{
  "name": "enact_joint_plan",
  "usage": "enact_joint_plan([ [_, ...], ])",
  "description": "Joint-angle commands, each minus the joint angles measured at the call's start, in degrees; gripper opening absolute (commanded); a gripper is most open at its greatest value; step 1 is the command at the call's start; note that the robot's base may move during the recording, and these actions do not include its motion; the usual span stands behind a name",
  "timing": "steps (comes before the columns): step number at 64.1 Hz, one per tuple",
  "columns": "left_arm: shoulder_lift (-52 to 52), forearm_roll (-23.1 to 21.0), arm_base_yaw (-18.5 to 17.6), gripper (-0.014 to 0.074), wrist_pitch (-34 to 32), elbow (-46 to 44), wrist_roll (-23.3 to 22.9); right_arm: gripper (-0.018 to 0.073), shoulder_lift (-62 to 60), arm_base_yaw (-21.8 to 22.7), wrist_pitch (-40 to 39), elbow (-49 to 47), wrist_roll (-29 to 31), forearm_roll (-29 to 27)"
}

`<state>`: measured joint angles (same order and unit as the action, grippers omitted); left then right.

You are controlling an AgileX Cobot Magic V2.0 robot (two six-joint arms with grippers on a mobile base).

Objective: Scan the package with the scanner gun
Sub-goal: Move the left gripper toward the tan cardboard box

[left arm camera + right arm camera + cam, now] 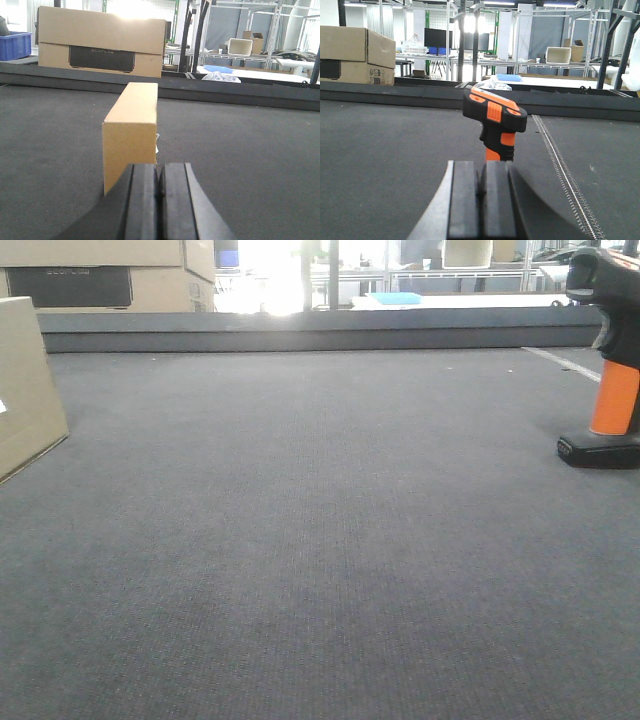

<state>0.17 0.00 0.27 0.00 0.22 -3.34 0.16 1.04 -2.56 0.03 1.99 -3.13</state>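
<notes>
- Dark grey woven mat [320, 540] covers the work surface, edge to edge
- A low dark ledge [300, 332] runs along its far side
- A pale stitched seam [562, 170] crosses the mat in the right wrist view
- A large cardboard carton [100, 42] with a dark panel stands behind the ledge, a blue crate [15, 45] beside it
- Metal shelving racks [461, 40] fill the room beyond, with a white table [250, 73] among them
- Strong white light [270, 275] glares at the back, washing out detail there
</notes>
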Motion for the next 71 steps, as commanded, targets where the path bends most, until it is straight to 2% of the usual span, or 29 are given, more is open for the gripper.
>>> enact_joint_plan([
  [1,-0.2,0.3,0.0,-0.0111,-1.0,-0.2,-0.3,-0.0168,-0.2,-0.1,-1.3,0.0,0.1,0.0],
  [29,-0.2,0.0,0.0,-0.0111,-0.7,-0.2,-0.3,-0.0168,-0.2,-0.1,-1.3,0.0,0.1,0.0],
  [33,-0.2,0.0,0.0,-0.0111,3.8,-1.5,-0.3,-0.0168,-0.2,-0.1,-1.3,0.0,0.1,0.0],
  [40,1.3,0.0,0.0,-0.0111,12.7,-8.7,-0.3,-0.0168,-0.2,-0.1,-1.3,0.0,0.1,0.0],
  [47,6.4,0.9,0.0,-0.0111,17.8,-15.9,-0.3,-0.0168,-0.2,-0.1,-1.3,0.0,0.1,0.0],
  [71,34.7,0.0,0.0,-0.0111,36.6,-39.9,-0.1,-0.0168,-0.2,-0.1,-1.3,0.0,0.1,0.0],
])
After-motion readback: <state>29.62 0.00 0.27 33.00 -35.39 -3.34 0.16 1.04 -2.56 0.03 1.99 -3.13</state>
